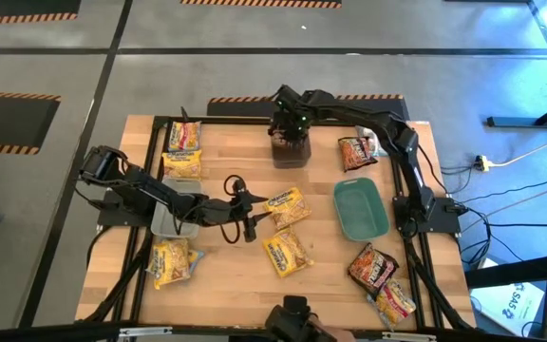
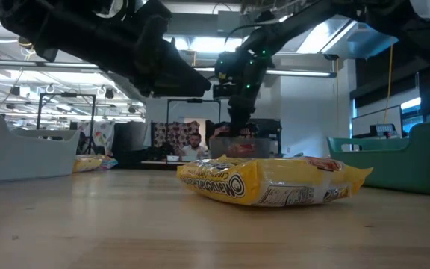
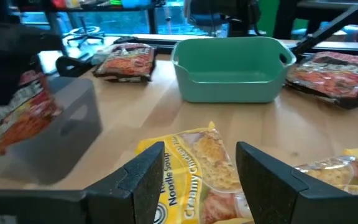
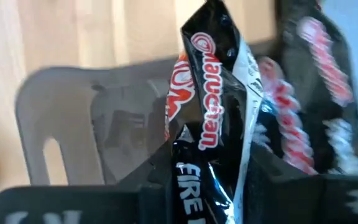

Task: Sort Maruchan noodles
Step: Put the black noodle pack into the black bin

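Hanging straight above the grey bin (image 1: 291,152) at the table's far edge, the right gripper (image 1: 290,131) pinches a dark Maruchan packet (image 4: 219,118), long axis upright. The left gripper (image 1: 246,211), jaws apart and empty, faces the yellow packet (image 1: 286,207) just ahead.
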Available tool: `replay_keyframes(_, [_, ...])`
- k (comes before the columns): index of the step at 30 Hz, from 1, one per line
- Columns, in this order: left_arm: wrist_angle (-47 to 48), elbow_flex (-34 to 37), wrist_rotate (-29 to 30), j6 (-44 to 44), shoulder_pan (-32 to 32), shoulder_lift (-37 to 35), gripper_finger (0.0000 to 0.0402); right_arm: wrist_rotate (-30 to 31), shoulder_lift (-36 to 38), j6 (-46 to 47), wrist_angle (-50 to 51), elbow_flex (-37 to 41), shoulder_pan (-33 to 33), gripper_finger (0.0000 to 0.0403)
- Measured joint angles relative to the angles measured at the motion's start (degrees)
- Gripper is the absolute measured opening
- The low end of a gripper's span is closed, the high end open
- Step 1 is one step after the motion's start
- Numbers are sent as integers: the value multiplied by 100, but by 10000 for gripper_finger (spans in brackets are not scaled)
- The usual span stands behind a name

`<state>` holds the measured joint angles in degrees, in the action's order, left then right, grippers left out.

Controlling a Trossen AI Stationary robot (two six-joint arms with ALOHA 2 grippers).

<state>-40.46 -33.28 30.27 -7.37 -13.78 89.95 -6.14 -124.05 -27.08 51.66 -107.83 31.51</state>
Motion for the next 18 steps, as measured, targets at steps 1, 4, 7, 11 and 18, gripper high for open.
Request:
replay_keyframes(1, [-1, 0, -75, 0, 0, 0, 192, 0, -33, 5, -5, 0, -5, 109])
replay_keyframes(4, [2, 0, -164, -40, -4, 0, 192, 27, -109, 113, 11, 0, -9, 139])
replay_keyframes(7, [23, 0, -168, -110, -2, 0, 192, 287, -116, -3, -107, 0, -35, 173])
replay_keyframes(11, [59, 0, -167, -122, -2, 0, 192, 828, -116, -190, -325, -1, -38, 205])
replay_keyframes(18, [91, 0, -169, -110, -65, 0, 192, 1186, -108, -475, -307, -2, -56, 220])
